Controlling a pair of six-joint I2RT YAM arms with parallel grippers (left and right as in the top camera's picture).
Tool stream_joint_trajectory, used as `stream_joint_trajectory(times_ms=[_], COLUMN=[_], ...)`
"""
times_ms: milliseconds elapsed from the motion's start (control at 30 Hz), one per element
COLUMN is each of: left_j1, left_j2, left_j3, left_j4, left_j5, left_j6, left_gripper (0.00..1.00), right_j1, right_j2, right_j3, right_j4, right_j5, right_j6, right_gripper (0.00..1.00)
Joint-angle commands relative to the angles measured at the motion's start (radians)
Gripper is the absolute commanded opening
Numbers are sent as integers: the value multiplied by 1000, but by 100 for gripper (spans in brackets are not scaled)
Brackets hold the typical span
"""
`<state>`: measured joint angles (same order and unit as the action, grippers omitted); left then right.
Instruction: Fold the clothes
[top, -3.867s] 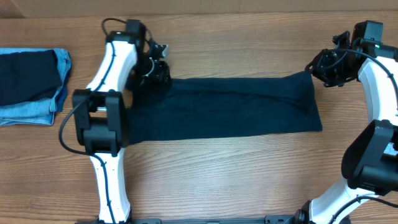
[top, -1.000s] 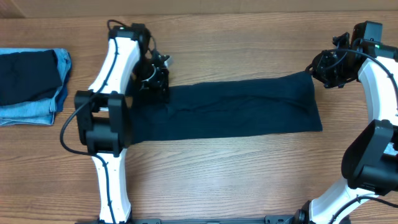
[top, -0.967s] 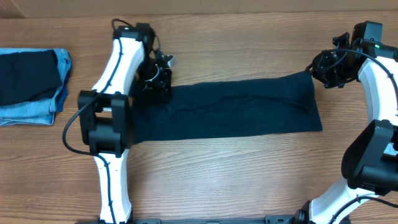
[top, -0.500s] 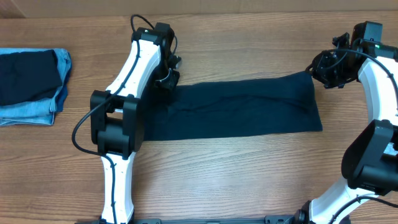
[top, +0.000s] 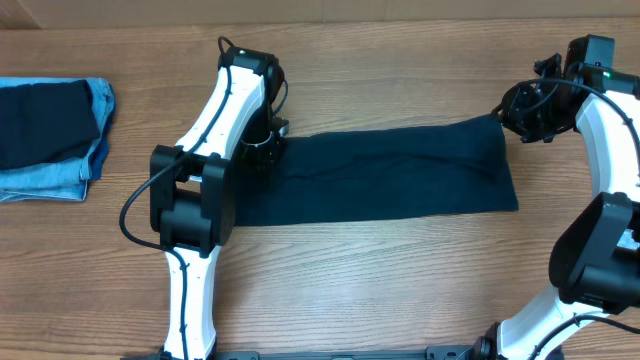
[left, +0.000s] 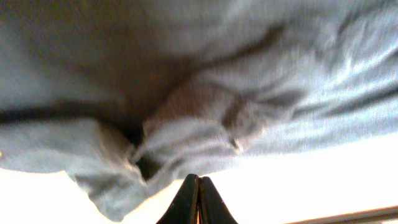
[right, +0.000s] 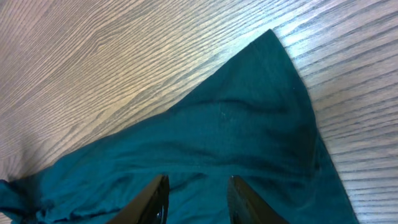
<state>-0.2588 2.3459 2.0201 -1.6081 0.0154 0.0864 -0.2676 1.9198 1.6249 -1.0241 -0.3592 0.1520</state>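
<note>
At the far left edge of the desk (top: 330, 290), a stack of folded clothes (top: 50, 140) is lying, with a dark navy piece sitting on top of light blue denim. The stack is resting well apart from both arms.

To its right, the left arm (top: 225, 110) is reaching across the desk, and the left tool (top: 263, 150) is pointing down onto the left end of the shirt (top: 400, 170). In the left wrist view, the 2 fingers (left: 186, 205) are pressing together with no gap showing, so this tool is clenched. The tips are hovering above the bunched, wrinkled edge of the cloth.

The shirt itself is lying as 1 long dark navy band across the middle of the desk. It is running from the left tool to the right one, mostly flat, with creases gathering at its left end.

At the far right corner of the shirt, the right tool (top: 524, 116) is hanging well above the cloth. In the right wrist view its 2 fingers are standing apart, released. The cloth is spreading flat under and between them, and the corner is pointing out onto bare wood.
</note>
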Motion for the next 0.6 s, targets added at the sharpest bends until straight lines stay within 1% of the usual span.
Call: stream_joint_trajectory(times_ms=[0,100,233,267,333,400,467,500,567], left_j1=[-5,-2,10,12,17,26,48,68,107], left_j2=[-12,-93,-273,-322,-424,-507,-551,-555,-539], left_j3=[-4,-4,-19,-28,-69,-134,-209,-249,-311], left_j4=[-45,-82,-82,-80,-18,100,227,293,379], left_j5=[11,1,-17,-32,-52,-49,-55,-48,11], left_j6=[-24,-25,-31,-31,-31,-35,-54,-69,-83], left_gripper=[4,4,4,6,16,25,39,41,43], right_j1=[-1,-1,-1,-1,-1,-1,-1,-1,-1], right_j2=[-10,-10,-10,-10,-10,-10,-10,-10,-10], right_j3=[13,13,13,13,13,13,13,13,13], right_j4=[0,-5,-16,-21,-24,-22,-22,-23,-23], right_j5=[2,2,2,2,2,2,2,2,2], right_j6=[-3,-3,-3,-3,-3,-3,-3,-3,-3], right_gripper=[35,35,35,34,35,35,34,34,35])
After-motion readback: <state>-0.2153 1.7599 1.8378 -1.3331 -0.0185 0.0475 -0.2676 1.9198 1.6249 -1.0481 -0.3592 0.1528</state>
